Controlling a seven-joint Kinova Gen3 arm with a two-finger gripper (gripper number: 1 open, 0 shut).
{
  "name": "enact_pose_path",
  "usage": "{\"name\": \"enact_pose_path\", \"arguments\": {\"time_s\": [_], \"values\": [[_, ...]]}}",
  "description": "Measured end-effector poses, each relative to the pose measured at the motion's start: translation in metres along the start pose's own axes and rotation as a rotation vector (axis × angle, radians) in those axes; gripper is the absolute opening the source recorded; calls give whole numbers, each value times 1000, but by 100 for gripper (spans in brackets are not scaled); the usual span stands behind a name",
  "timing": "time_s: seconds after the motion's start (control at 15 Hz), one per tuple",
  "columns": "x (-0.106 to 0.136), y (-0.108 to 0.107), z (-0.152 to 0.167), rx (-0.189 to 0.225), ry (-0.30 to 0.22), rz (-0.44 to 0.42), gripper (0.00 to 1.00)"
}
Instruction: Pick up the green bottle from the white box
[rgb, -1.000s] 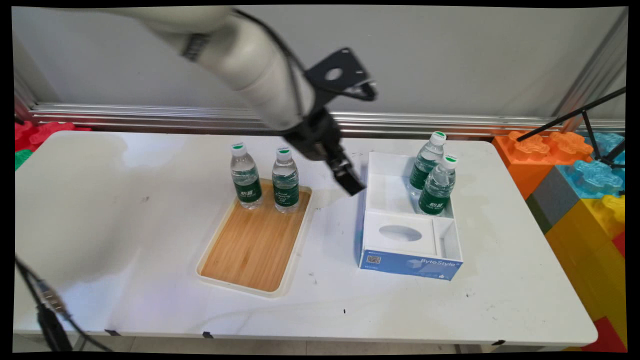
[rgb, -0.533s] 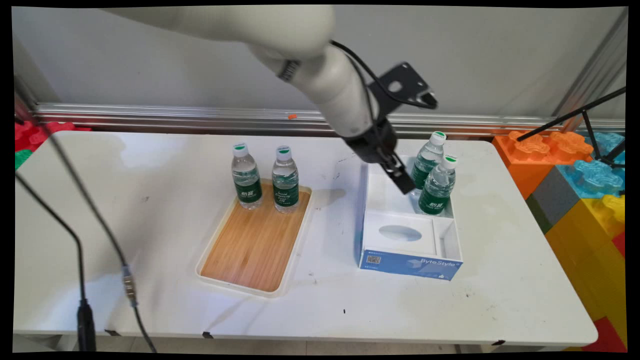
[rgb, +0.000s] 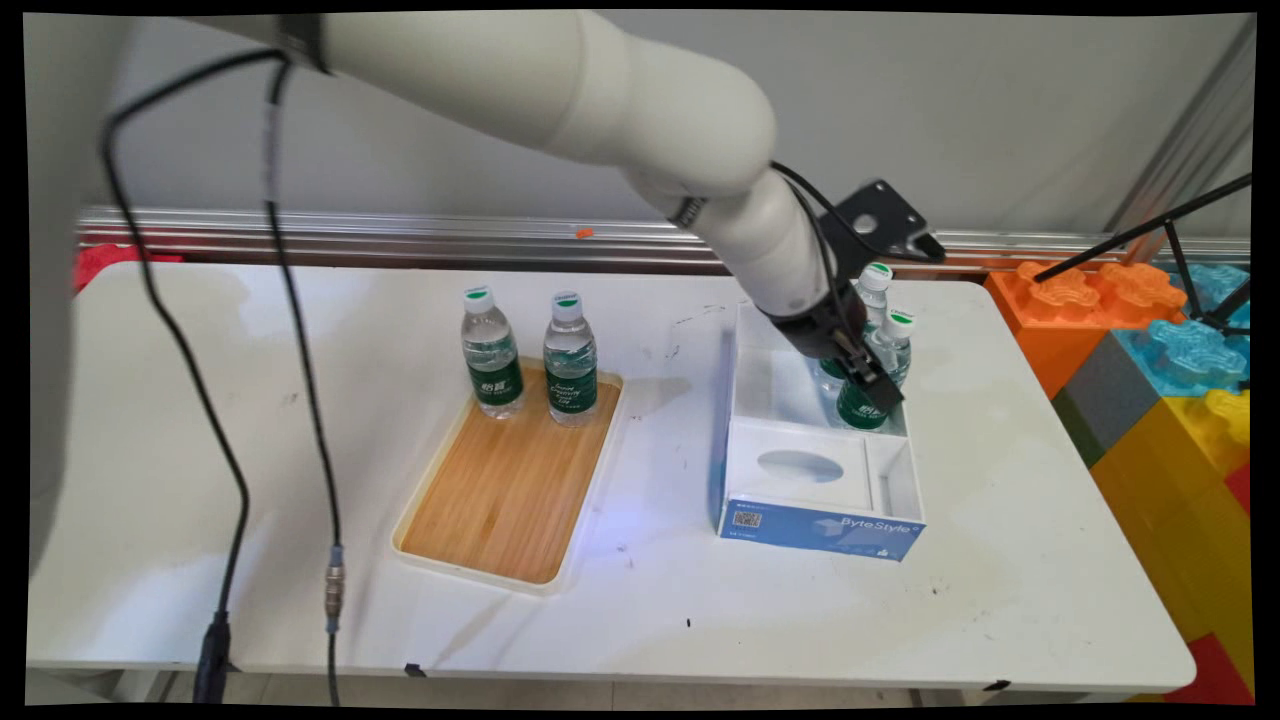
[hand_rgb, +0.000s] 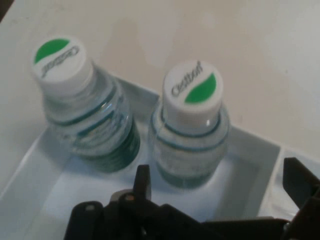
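Right now the gripper (rgb: 872, 385) hangs above the back part of the white box (rgb: 760, 385), low over the two water bottles standing there. Its fingers (hand_rgb: 142, 182) are spread wide, with nothing between them. From the hand's own camera, the nearer bottle (hand_rgb: 192, 130) sits in the gap between the two fingertips, a little beyond them; I see no contact with it. The second bottle (hand_rgb: 82, 112) stands just beside the first, outside the fingers. Both have white caps with a green patch and green labels, and both stand upright against the far corner of the box.

Seen from the front of the table (rgb: 200, 400), the arm's wrist covers most of those two bottles; only the caps and part of a green label show past it. The box has a blue front with printing, and its front part holds a white insert with an oval hole (rgb: 800, 465).

To the left of the box, well apart from it, lies a wooden tray (rgb: 510, 490) with a white rim. Two more bottles (rgb: 491, 352) (rgb: 570, 360) of the same kind stand upright side by side at its far end. Coloured big blocks (rgb: 1160, 360) are stacked off the table's right end.
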Motion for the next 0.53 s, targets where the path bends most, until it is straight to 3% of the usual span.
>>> {"name": "enact_pose_path", "arguments": {"time_s": [0.53], "values": [[10, 0, 46, 22, 22, -30, 100]]}}
